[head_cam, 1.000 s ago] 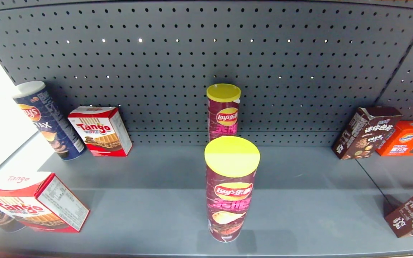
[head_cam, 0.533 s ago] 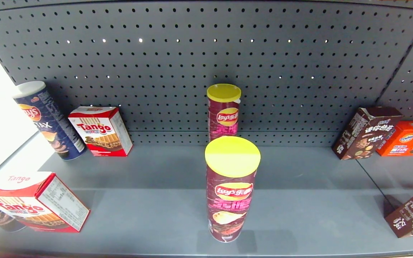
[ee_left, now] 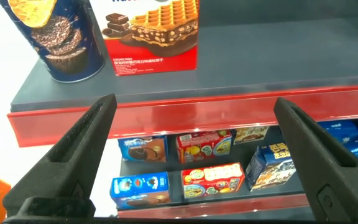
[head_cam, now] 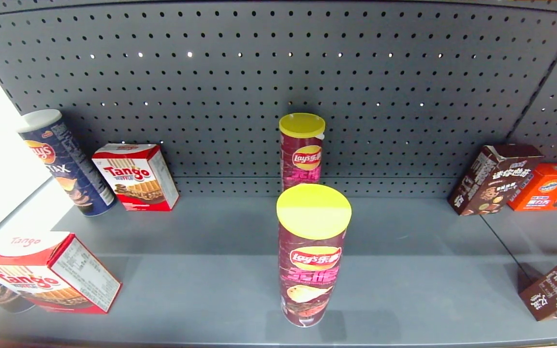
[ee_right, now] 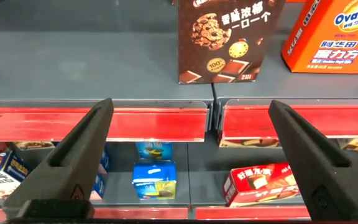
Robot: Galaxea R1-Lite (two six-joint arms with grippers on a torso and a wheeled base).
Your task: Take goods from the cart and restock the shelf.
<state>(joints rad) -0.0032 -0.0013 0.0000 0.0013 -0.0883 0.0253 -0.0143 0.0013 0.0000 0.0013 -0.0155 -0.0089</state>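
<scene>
Two maroon chip cans with yellow lids stand upright on the grey shelf [head_cam: 428, 270]: one near the front edge [head_cam: 311, 261], the other [head_cam: 301, 152] straight behind it against the pegboard. My left gripper [ee_left: 194, 106] is open and empty, in front of the shelf's red front edge [ee_left: 197, 118], below a blue chip can [ee_left: 61, 37] and a wafer box [ee_left: 154, 31]. My right gripper [ee_right: 190, 107] is open too and holds nothing; it faces the red edge below a brown cookie box [ee_right: 229, 37] and an orange box [ee_right: 334, 34].
On the shelf's left stand two blue cans [head_cam: 63, 162] and two red-and-white wafer boxes [head_cam: 136, 176] [head_cam: 46, 273]. Brown boxes [head_cam: 493, 179] [head_cam: 556, 287] and an orange box [head_cam: 549, 186] stand at the right. Small snack boxes [ee_left: 207, 180] [ee_right: 154, 180] fill the lower shelf.
</scene>
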